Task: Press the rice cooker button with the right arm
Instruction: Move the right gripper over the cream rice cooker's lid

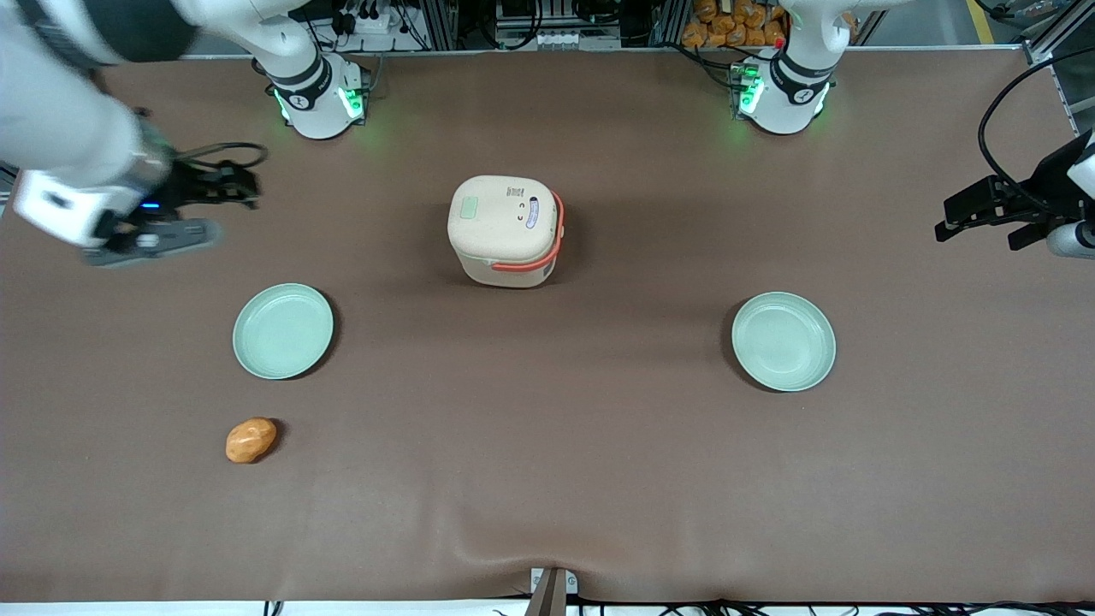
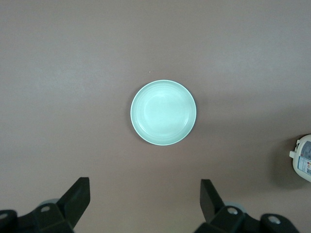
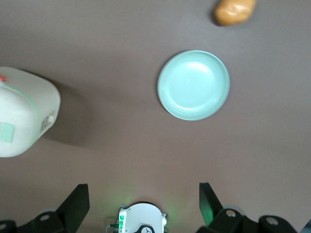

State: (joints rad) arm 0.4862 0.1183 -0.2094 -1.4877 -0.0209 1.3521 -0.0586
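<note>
- While the right arm [image 1: 68, 145] hangs high over its own end of the table [image 1: 547, 479], its gripper [image 3: 144, 206] is spread wide with nothing between the fingers [image 3: 77, 201], well apart from the rice cooker [image 1: 506, 229].
- The rice cooker stands closed near the middle of the table, its orange handle band [image 1: 547, 248] wrapped round one side.
- A pale green plate [image 1: 283, 331] lies nearer the front camera than the gripper, toward the working arm's end.
- A brown potato [image 1: 251, 440] sits nearer the camera than that plate.
- A second green plate [image 1: 784, 341] lies toward the parked arm's end.
</note>
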